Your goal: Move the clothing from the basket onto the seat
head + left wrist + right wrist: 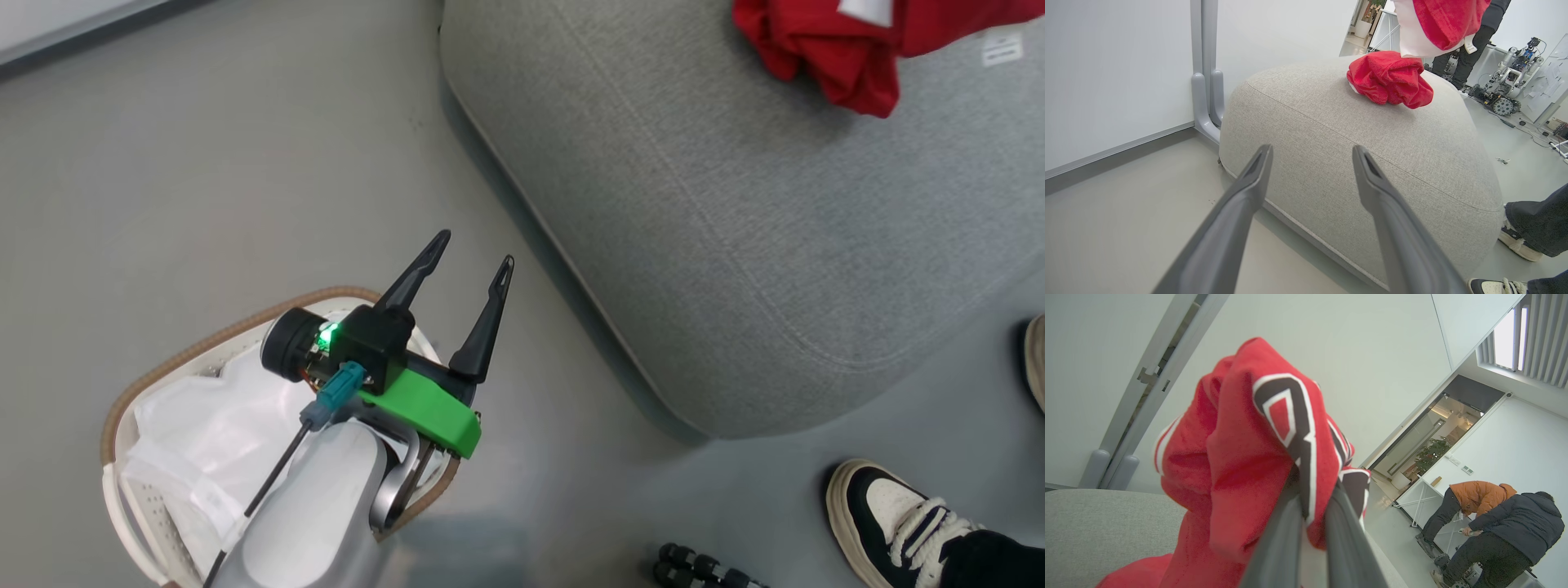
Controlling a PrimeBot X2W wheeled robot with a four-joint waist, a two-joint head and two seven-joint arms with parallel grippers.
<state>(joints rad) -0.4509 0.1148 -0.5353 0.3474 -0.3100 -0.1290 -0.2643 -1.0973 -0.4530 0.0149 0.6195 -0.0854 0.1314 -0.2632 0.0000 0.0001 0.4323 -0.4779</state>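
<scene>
Right gripper [1315, 498] pinching lettered garment [1241, 457] (letters crumpled), basket [184, 353] partly behind forearm [314, 510]

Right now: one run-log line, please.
left claw: open, empty, by basket | right claw: shut on lettered red garment | other red garment: on seat

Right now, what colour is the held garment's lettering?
Dark lettering outlined in white; clearest in the right wrist view.

red garment [1241, 465]: black-and-white character, folded over, unreadable
white tag [1002, 47] on seat [735, 245]: print too small to read
</scene>
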